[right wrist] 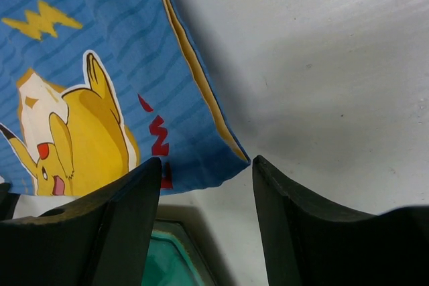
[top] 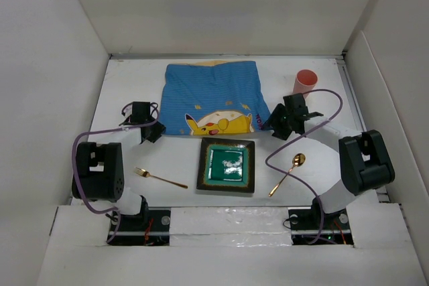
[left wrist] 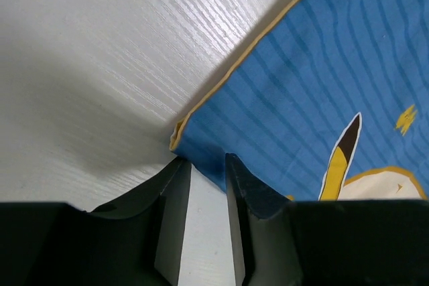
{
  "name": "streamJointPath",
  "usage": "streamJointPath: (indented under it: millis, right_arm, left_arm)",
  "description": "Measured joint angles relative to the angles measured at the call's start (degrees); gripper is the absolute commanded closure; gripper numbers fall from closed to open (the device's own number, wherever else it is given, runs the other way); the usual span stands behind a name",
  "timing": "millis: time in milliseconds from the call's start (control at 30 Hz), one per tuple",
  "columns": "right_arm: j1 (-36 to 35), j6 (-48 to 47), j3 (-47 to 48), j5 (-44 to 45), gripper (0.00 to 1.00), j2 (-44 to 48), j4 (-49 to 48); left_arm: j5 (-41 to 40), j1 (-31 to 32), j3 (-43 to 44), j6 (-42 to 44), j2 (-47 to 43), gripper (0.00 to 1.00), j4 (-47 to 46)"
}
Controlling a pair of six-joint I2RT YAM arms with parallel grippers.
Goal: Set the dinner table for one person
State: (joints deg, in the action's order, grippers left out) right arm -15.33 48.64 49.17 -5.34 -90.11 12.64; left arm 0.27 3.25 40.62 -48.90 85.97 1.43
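- The left gripper (left wrist: 204, 162) sits low at the near left corner of the cloth mat (top: 211, 98). Its jaws are only a narrow slit apart, and I see nothing firmly caught between them.
- The right gripper (right wrist: 206, 162) is spread wide over the mat's near right corner and holds nothing.
- The dinner table (top: 127, 85) is the white top under everything, with the mat lying across its far middle.
- By my reckoning the setting is only partly done. The green square plate (top: 226, 165) rests on bare table just in front of the mat, not on it.
- The fork (top: 159, 177) lies left of the plate, the spoon (top: 288, 172) lies right of it, and the pink cup (top: 305, 82) stands far right.
- Bringing mat and plate together looks like what's left.
- The mat carries a yellow cartoon figure and some red lettering by the right corner, which is too cut off to read.
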Motion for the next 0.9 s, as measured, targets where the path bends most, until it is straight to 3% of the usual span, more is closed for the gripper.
streamJointPath:
  millis: [100,200,233,433,667,900]
  right_arm:
    - [-0.07,1.68,0.00,-0.59,0.41,-0.50,-0.07]
    - [-0.07,3.06,-0.04,-1.03,0.50,-0.63,-0.70]
    - [-0.07,3.48,-0.02,-1.14,0.58,-0.81,-1.03]
    - [-0.33,4.24,1.75,0.39,0.87,-2.73,-0.61]
    - [-1.44,2.14,9.88,4.96,0.96,-1.57,1.33]
    - [-2.78,-3.13,20.35,8.85,1.00,8.92,5.75]
  left_arm:
    - [-0.70,0.00,0.00,-0.09,0.26,0.85,-0.13]
    - [-1.03,0.00,0.00,-0.09,0.55,0.97,-0.24]
    - [-1.09,0.00,0.00,-0.04,0.61,1.00,-0.31]
    - [-1.27,0.00,0.66,0.61,0.63,1.00,-0.22]
    - [-1.14,0.07,8.00,3.58,-4.24,1.00,1.57]
    - [-0.92,1.40,30.29,7.52,-10.14,1.00,4.48]
